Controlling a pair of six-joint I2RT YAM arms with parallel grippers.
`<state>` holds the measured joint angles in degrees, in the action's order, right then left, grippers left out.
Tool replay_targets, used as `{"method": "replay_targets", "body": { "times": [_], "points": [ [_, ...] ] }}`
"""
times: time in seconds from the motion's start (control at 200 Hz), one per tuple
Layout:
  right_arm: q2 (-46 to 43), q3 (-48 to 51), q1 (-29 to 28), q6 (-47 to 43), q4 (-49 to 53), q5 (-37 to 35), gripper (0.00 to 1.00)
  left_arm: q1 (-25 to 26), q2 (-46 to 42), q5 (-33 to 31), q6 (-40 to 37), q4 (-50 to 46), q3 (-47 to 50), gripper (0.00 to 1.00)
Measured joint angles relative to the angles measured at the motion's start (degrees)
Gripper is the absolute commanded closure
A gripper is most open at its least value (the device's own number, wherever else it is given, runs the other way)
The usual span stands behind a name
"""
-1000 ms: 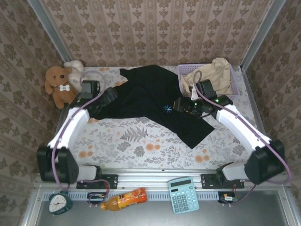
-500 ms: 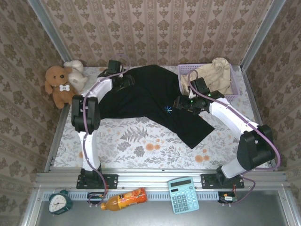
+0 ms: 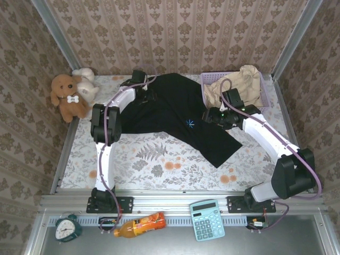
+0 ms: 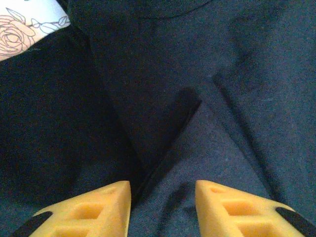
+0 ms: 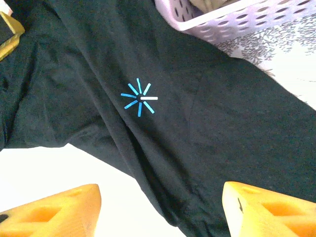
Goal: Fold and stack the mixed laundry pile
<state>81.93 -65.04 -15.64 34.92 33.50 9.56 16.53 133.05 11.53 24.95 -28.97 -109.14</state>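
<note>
The large black garment (image 3: 170,106) lies spread across the far half of the table, with a small blue starburst print (image 3: 189,122) near its middle. The pale beige garment (image 3: 240,82) is heaped in the lavender basket. My left gripper (image 3: 144,90) is down on the black garment's far left part. In the left wrist view its yellow fingertips (image 4: 116,195) stand a narrow gap apart, with a raised fold of black cloth (image 4: 168,163) between them. My right gripper (image 3: 211,116) hovers open over the black garment (image 5: 222,123), near the basket, beside the print (image 5: 139,98).
The lavender mesh basket (image 3: 212,78) stands at the back right, its rim (image 5: 237,19) close to my right gripper. Brown and cream plush toys (image 3: 66,95) sit at the back left. A calculator (image 3: 206,219), an orange bottle (image 3: 139,224) and a small clock (image 3: 68,228) lie on the near ledge.
My left arm has reached out from the left side onto the black garment's far left, and its jaws have narrowed around a fold. My right gripper has shifted slightly right.
</note>
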Motion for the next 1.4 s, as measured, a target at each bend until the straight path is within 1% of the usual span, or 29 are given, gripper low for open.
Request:
{"method": "replay_targets", "body": {
  "times": [0.07, 0.105, 0.27, 0.335, 0.405, 0.505, 0.6, 0.685, 0.74, 0.81, 0.88, 0.93, 0.995, 1.005, 1.025, 1.035, 1.05, 1.06, 1.075, 1.095, 1.13, 1.155, 1.185, 1.28, 1.33, 1.4],
  "points": [
    [-0.7, 0.3, 0.7, -0.2, 0.1, 0.0, 0.34, 0.0, 0.0, 0.1, -0.2, 0.0, 0.3, 0.93],
    [-0.8, 0.4, 1.1, -0.2, 0.2, 0.0, 0.35, 0.0, 0.0, 0.1, -0.2, -0.1, 0.5, 1.0],
    [-0.8, 0.8, 2.4, -0.6, 0.6, 0.1, 0.39, 0.0, -0.9, 0.0, -0.1, -0.7, 1.6, 1.0],
    [-0.8, 0.8, 2.5, -0.8, 0.6, 0.3, 0.4, 0.0, -3.3, -0.2, -0.1, -1.4, 3.4, 1.0],
    [-0.8, 0.8, 2.5, -1.3, 0.5, 0.9, 0.42, 0.0, -8.3, -0.5, -0.2, -2.1, 7.2, 1.0],
    [-0.4, 0.8, 2.5, -1.9, 0.4, 2.4, 0.42, 0.2, -20.4, -1.0, -0.2, -2.6, 16.5, 1.0],
    [0.6, 1.0, 2.5, -2.2, -0.5, 4.2, 0.42, 0.8, -35.8, -2.0, 0.0, -2.6, 28.1, 1.0],
    [2.3, 1.2, 2.5, -2.8, -1.2, 5.9, 0.42, 2.5, -50.7, -3.2, 1.3, -3.3, 39.9, 1.0],
    [3.8, 1.2, 2.5, -3.2, -1.6, 7.1, 0.43, 4.4, -58.6, -4.3, 2.7, -3.8, 47.7, 1.0],
    [5.9, 1.2, 2.5, -3.7, -1.9, 8.5, 0.43, 7.8, -66.9, -5.5, 5.8, -6.8, 56.9, 1.0],
    [7.9, 1.1, 2.5, -4.2, -2.1, 9.7, 0.44, 11.8, -74.4, -7.6, 9.9, -12.0, 64.7, 1.0],
    [9.3, 0.9, 2.5, -4.7, -2.1, 10.6, 0.45, 13.7, -80.0, -9.1, 12.9, -16.1, 68.2, 1.0],
    [11.0, -0.3, 2.5, -5.2, -1.9, 11.4, 0.46, 14.5, -87.7, -11.6, 16.1, -21.2, 70.3, 1.0],
    [11.2, -0.6, 2.5, -5.2, -1.9, 11.5, 0.46, 14.5, -88.4, -11.8, 16.3, -21.7, 70.3, 0.98],
    [11.7, -1.1, 2.5, -5.4, -1.9, 11.7, 0.45, 14.5, -90.3, -12.8, 17.3, -23.1, 70.3, 0.83],
    [11.9, -1.4, 2.5, -5.5, -1.9, 11.9, 0.45, 14.5, -91.2, -13.3, 17.6, -23.6, 70.3, 0.71],
    [12.2, -1.8, 2.5, -5.7, -1.9, 11.9, 0.44, 14.5, -92.4, -14.0, 18.0, -24.4, 70.2, 0.55],
    [12.5, -2.2, 2.5, -5.7, -1.9, 12.0, 0.44, 14.5, -92.9, -14.4, 18.2, -24.8, 70.1, 0.43],
    [12.7, -2.6, 2.5, -5.9, -1.9, 12.1, 0.44, 14.5, -93.8, -15.1, 18.8, -25.7, 69.9, 0.29],
    [13.0, -3.2, 2.5, -6.1, -2.0, 12.2, 0.43, 14.4, -94.4, -16.0, 19.3, -26.7, 69.6, 0.17],
    [13.4, -4.0, 2.5, -6.3, -2.1, 12.4, 0.43, 14.1, -94.5, -17.3, 19.8, -28.1, 68.7, 0.08],
    [13.6, -4.6, 2.5, -6.4, -2.1, 12.5, 0.43, 13.7, -94.0, -18.1, 20.1, -28.6, 68.2, 0.06],
    [13.7, -5.2, 2.5, -6.5, -2.1, 12.7, 0.43, 13.0, -92.3, -19.1, 20.0, -29.1, 67.3, 0.06],
    [14.4, -6.8, 2.4, -6.7, -2.1, 13.0, 0.43, 9.2, -83.5, -20.8, 18.4, -28.5, 62.9, 0.11],
    [15.2, -7.6, 2.3, -6.7, -2.1, 13.0, 0.43, 6.2, -77.2, -21.4, 16.8, -26.2, 59.8, 0.13],
    [17.0, -9.2, 2.0, -6.7, -2.1, 12.8, 0.46, 2.7, -69.3, -21.7, 15.3, -21.5, 56.3, 0.14]
  ]
}}
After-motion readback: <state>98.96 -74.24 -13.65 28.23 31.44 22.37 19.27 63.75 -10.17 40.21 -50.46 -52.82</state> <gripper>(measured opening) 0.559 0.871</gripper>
